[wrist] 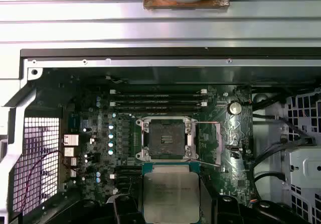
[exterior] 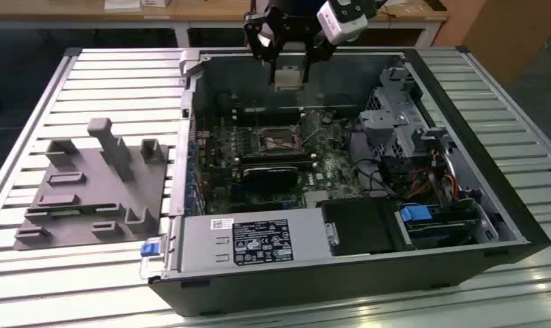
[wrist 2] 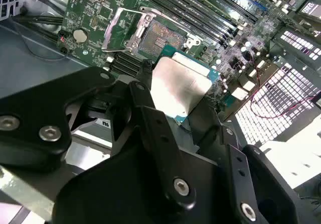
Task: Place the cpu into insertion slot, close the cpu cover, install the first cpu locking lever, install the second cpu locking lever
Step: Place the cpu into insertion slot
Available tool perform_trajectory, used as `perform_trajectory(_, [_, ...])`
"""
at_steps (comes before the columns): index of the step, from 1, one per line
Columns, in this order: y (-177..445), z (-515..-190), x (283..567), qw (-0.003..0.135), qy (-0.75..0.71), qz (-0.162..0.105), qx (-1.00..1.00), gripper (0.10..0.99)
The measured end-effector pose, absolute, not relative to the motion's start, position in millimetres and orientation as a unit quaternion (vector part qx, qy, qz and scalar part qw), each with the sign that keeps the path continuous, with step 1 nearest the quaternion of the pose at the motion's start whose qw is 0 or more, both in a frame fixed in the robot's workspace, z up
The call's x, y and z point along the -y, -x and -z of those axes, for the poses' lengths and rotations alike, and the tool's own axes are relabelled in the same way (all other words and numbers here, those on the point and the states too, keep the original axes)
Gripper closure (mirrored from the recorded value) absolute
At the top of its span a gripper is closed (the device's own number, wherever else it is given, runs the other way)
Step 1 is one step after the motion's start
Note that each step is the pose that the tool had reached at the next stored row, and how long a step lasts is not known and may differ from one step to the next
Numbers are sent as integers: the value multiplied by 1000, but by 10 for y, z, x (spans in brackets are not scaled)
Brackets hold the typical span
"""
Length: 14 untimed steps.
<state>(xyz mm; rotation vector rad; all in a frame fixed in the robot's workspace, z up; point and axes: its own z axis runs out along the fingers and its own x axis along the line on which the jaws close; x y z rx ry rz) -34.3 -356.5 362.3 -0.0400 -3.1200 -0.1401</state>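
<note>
Ext. high, wrist views close (share slot (wrist: 165,137))

1. arm (exterior: 293,17): cut off by the exterior view's upper edge, just above the tool (exterior: 289,74).
2. cpu (wrist 2: 180,83): in the second wrist view its near edges lie behind the tool's black fingers (wrist 2: 150,108), which clamp it. In the first wrist view the cpu (wrist: 171,196) runs off the picture's edge.
3. insertion slot (exterior: 277,140): its contacts are too small to make out in the exterior view (a dark square, no more).

Bright room light; glare on slatted table (exterior: 521,287), cpu (wrist 2: 178,86) top; case (exterior: 348,82) interior shadowed.
</note>
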Motion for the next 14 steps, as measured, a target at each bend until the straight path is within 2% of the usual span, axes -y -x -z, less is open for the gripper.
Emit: perform_trajectory(14, [343, -3599, 3565, 9, 13, 45, 999, 549])
